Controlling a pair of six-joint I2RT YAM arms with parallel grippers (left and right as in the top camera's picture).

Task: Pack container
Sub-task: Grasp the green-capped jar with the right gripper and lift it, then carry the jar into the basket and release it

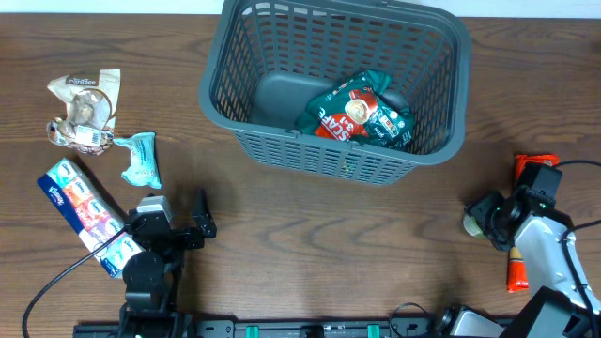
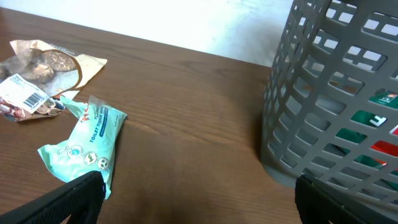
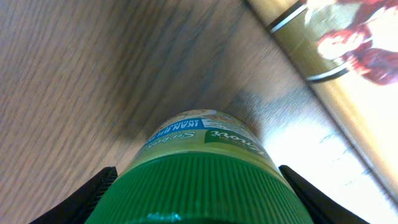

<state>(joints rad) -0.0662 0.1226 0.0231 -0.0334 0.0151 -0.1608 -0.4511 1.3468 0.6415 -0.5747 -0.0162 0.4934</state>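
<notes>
At the near right, the right gripper (image 3: pixel 198 177) pinches a green-lidded jar (image 3: pixel 205 134) by its cap, jaws pressed to both sides. At the near left, the left gripper (image 2: pixel 199 186) is spread wide and empty, facing a mint packet (image 2: pixel 87 137). The container (image 1: pixel 319 155) sits far, centre, with a coffee bag (image 1: pixel 362 113) inside. Held by the ribbed cap alone, the jar may slip, or clip the rim if carried low.

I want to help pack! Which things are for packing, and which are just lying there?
For packing: basket, coffee packet inside, jar in right gripper, teal packet, crumpled packet, blue tissues, orange packet.
Just lying about: black cable.
</notes>
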